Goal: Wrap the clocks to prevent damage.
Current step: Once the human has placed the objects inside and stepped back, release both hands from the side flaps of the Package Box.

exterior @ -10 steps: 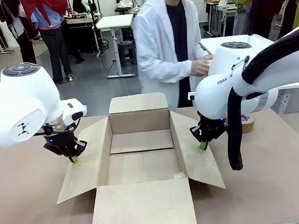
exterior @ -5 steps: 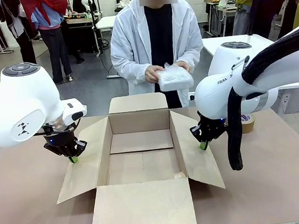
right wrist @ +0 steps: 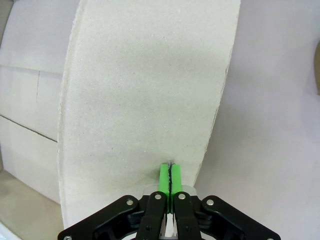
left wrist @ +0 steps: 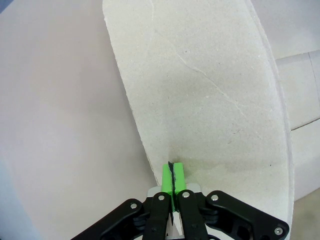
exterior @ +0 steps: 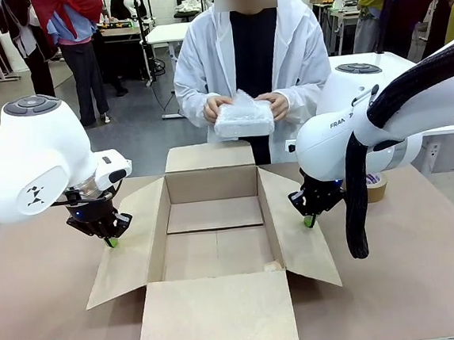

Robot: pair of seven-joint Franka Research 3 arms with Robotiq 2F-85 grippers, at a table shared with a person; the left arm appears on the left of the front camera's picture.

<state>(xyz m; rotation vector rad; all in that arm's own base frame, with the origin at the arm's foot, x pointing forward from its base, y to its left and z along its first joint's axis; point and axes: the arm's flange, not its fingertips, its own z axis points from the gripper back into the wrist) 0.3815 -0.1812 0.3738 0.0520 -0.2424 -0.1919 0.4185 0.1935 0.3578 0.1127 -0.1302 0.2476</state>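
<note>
A person in a white coat stands at the far side and holds the clocks (exterior: 243,117), a whitish bubble-wrap bundle, in both hands at chest height above the open cardboard box (exterior: 211,186). My left gripper (exterior: 112,243) is shut, its green tips down on the outer edge of the box's left flap (left wrist: 210,90). In the left wrist view the left gripper (left wrist: 172,167) has its pads pressed together with nothing between them. My right gripper (exterior: 308,222) is shut too, tips on the right flap (right wrist: 145,90). The right gripper (right wrist: 170,170) likewise holds nothing.
The box lies with all its flaps spread; its front flap (exterior: 219,312) reaches toward the near table edge. A brown tape roll (exterior: 376,186) sits behind my right arm at the table's right. Bare table (exterior: 39,298) lies to both sides of the box.
The person turned from the side table to face the box and brought the wrapped bundle in front of the chest, now in both hands. Both arms stayed still.
</note>
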